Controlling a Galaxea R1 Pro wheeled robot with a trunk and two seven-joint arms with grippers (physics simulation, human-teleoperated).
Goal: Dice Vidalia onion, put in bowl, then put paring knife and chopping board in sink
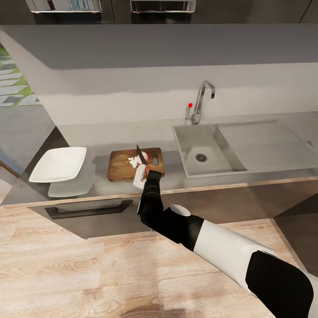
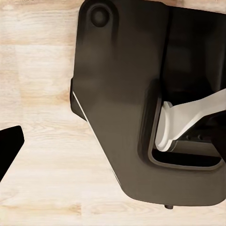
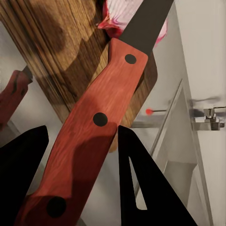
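On the left of the countertop sits the white bowl, and just beside it lies the chopping board with small white onion pieces and a pink onion chunk on top. Over the board, the right gripper clamps its fingers around the red handle of the paring knife, dark blade resting at the onion chunk. Further right the sink lies close by; the left gripper's fingertip shows over the wood floor, and its opening cannot be judged.

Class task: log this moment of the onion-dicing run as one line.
stage: dicing | right end effector: shut on paring knife | onion: part diced on chopping board | bowl: empty
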